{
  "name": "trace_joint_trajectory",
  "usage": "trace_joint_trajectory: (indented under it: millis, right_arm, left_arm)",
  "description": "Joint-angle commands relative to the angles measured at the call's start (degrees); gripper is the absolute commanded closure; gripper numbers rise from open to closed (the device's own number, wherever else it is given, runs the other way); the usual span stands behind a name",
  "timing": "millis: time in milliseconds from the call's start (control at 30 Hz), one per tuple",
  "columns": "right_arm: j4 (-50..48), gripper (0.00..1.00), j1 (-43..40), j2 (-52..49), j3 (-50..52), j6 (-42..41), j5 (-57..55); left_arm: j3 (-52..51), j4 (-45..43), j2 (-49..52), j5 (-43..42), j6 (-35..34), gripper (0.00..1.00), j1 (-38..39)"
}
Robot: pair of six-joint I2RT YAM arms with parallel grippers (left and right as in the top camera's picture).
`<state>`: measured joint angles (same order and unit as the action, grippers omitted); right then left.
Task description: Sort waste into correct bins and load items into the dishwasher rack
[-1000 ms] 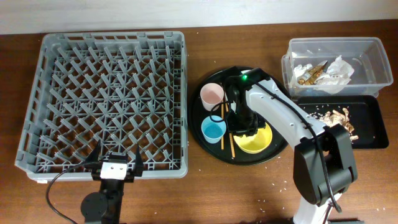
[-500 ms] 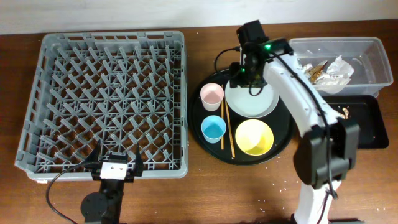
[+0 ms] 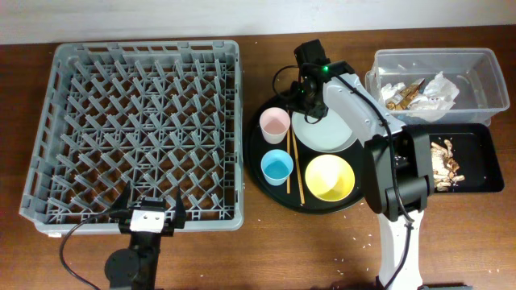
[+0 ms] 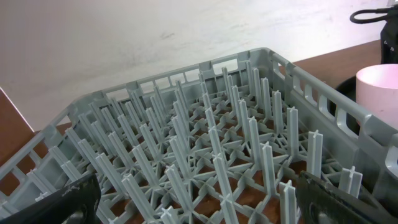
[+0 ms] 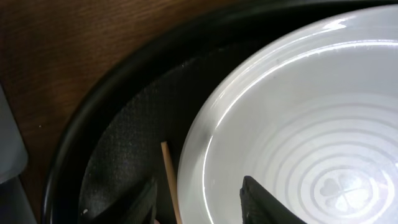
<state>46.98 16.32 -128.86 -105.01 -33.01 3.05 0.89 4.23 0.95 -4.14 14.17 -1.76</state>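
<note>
Overhead, we see the right gripper (image 3: 306, 105) hiding the upper-left rim of the white plate (image 3: 326, 133) — jaws parted, clasping nothing — while the chopsticks (image 3: 294, 165) run top-to-bottom.

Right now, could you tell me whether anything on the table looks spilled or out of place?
Only a few pale crumbs scattered in the black rectangular tray at the right in the overhead view; they look like spilled scraps. Nothing else looks tipped or damaged.
</note>
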Motion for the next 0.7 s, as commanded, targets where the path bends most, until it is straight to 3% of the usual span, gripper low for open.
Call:
trace_joint_trajectory:
  millis: [0, 667]
  right_arm:
    - [-0.92, 0.58, 0.33, 0.11, -0.66, -0.57, -1.25]
    - [-1.53, 0.64, 1.73, -2.80, -0.63, -1.95, -5.29]
  left_arm:
    - [-0.37, -0.09, -0.22, -0.61, 0.90, 0.00, -0.28]
    - [-0.37, -0.09, -0.22, -0.61, 0.90, 0.00, -0.28]
